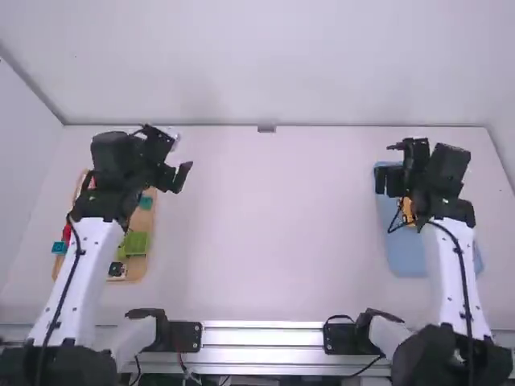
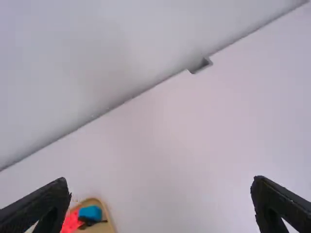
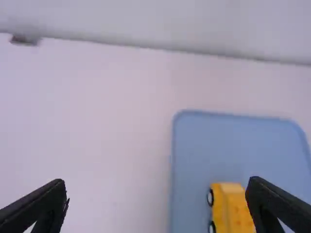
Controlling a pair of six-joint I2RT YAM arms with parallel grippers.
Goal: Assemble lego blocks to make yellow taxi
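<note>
Taxi [image 3: 234, 209] on blue tray [image 3: 233, 141] near right fingers [image 1: 382, 178], wide apart like the left fingers [image 1: 183, 174].

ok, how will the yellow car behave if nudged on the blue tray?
The car probably rolls lengthwise, given the black wheels along one side. Crosswise, it more likely slides, since the tray looks smooth. Should feel stiff; its body looks boxy and hard.

The taxi [image 3: 234, 208] and blue tray [image 3: 218, 145] look plastic, the tan tray [image 1: 143, 220] wooden, the table [image 1: 282, 225] smooth, matt.
</note>
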